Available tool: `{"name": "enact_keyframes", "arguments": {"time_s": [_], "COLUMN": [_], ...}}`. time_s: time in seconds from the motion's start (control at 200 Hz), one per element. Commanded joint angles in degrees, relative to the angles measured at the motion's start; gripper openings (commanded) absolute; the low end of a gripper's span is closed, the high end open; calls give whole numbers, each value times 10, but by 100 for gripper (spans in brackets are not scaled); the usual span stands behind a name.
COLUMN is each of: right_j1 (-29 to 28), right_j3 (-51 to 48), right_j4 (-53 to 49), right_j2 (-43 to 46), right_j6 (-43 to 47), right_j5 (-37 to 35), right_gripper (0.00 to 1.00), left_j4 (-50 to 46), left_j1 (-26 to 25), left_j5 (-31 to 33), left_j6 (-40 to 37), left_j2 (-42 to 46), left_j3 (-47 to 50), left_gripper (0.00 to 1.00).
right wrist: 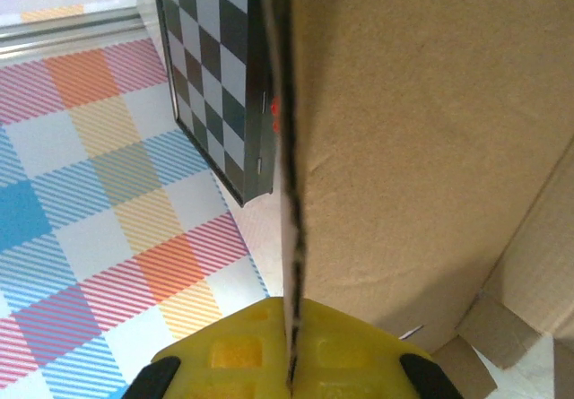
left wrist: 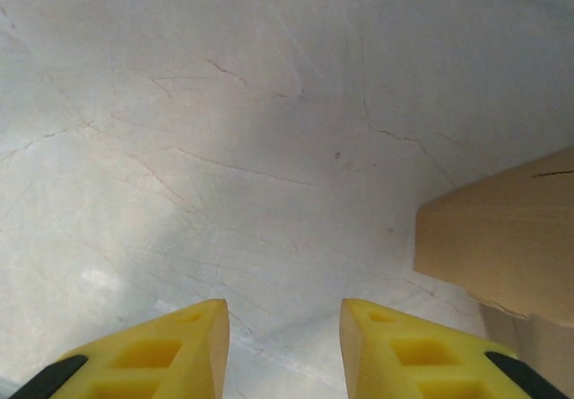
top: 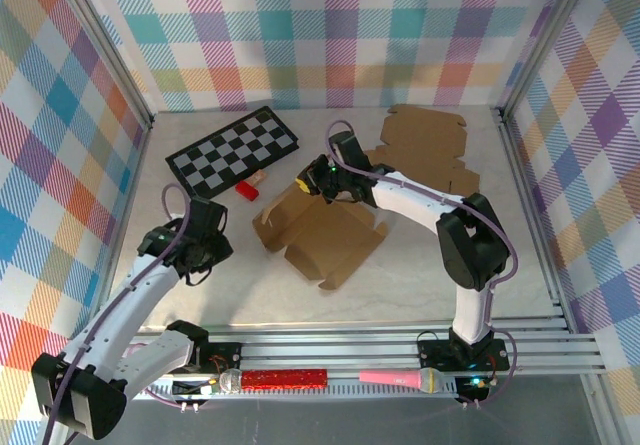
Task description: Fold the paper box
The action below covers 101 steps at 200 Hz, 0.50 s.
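Partly folded brown paper box (top: 325, 233)

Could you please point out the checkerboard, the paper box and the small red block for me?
checkerboard (top: 232, 150): top external view, middle of the board.
paper box (top: 325, 233): top external view, its flat base panel.
red block (top: 243, 192): top external view, its centre.

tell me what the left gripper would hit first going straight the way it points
Probably the bare table: the left gripper points at it, its open fingers empty. The paper box lies right of that line, though depth is unclear.
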State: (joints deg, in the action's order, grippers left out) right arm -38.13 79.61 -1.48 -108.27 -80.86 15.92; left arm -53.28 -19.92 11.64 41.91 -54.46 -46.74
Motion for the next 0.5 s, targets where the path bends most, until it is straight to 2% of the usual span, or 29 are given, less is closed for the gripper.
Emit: {"name": "enact_keyframes", "arguments": {"time_s": [0.0,0.225,0.5], "right_j1": [6,6,7], "right_j3": [-20,-42,-55], "right_j4": [70,112,142], "right_j2": [12,8,3], "right_j6": [21,32,28], "right_j5": [29,44,59], "right_gripper": [0,0,0], "left_j4": [83,224,321], "left_j1": [8,8,8], "left_j5": [3,-44,-85], "left_j6": [-53,-132,-171], "left_j2": [11,27,-37], "left_j3": [44,120,140], "left_gripper": [34,39,46]}}
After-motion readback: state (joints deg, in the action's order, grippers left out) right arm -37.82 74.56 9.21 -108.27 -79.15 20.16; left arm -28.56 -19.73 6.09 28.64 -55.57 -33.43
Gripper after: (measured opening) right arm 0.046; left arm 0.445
